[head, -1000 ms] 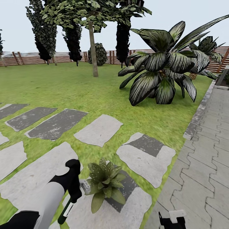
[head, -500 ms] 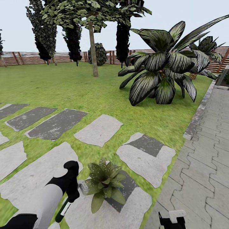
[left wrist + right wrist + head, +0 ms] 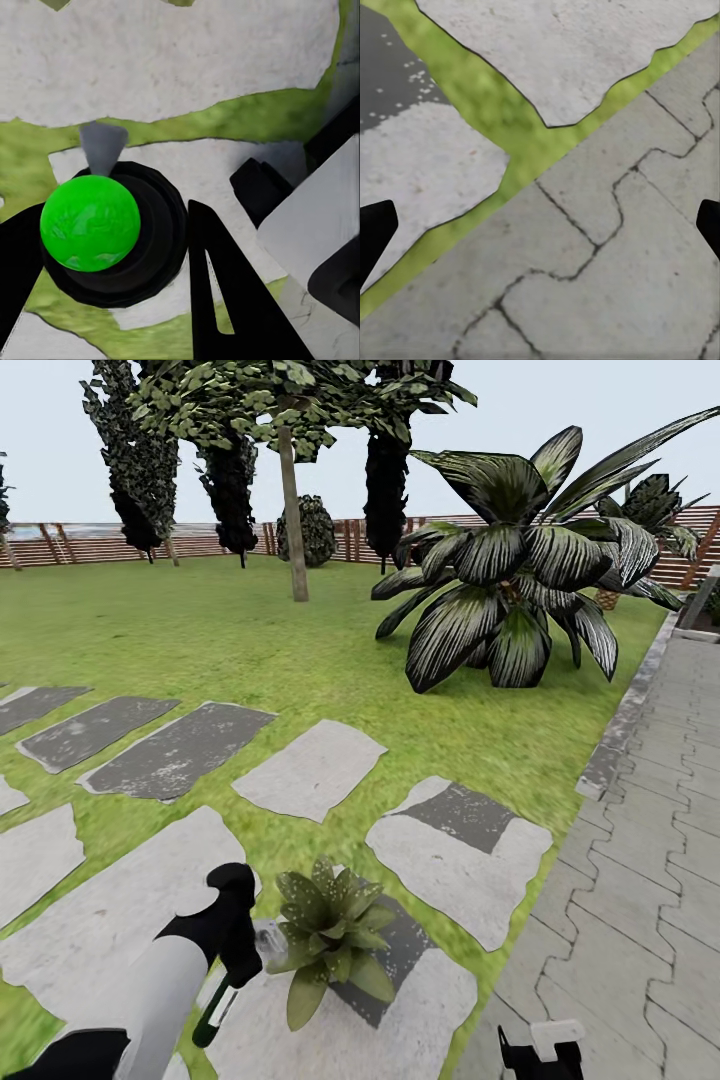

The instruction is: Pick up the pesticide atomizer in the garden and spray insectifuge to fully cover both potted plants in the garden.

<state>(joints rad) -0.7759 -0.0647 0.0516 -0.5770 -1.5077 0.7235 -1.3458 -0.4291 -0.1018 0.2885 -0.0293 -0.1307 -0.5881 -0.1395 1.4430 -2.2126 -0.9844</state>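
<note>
The left gripper (image 3: pixel 240 960) clamps the pesticide atomizer (image 3: pixel 215 1010), its whitish nozzle close beside the potted plant (image 3: pixel 328 940) on a stepping stone (image 3: pixel 420 1000). The right gripper (image 3: pixel 540 232) hangs wide open. No readable label.

one potted plant (image 3: pixel 330 940), one pesticide atomizer (image 3: pixel 228 990), two striped palms (image 3: pixel 510 580)

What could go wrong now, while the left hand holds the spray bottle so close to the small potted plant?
1. The left hand holds the pesticide atomizer right beside the potted plant; a small swing could knock its leaves or tip it.
2. The nozzle faces the near side, so the far leaves may get no spray.
3. The right hand hangs low over the paving, open, and could scrape it if the trunk bends.
</note>
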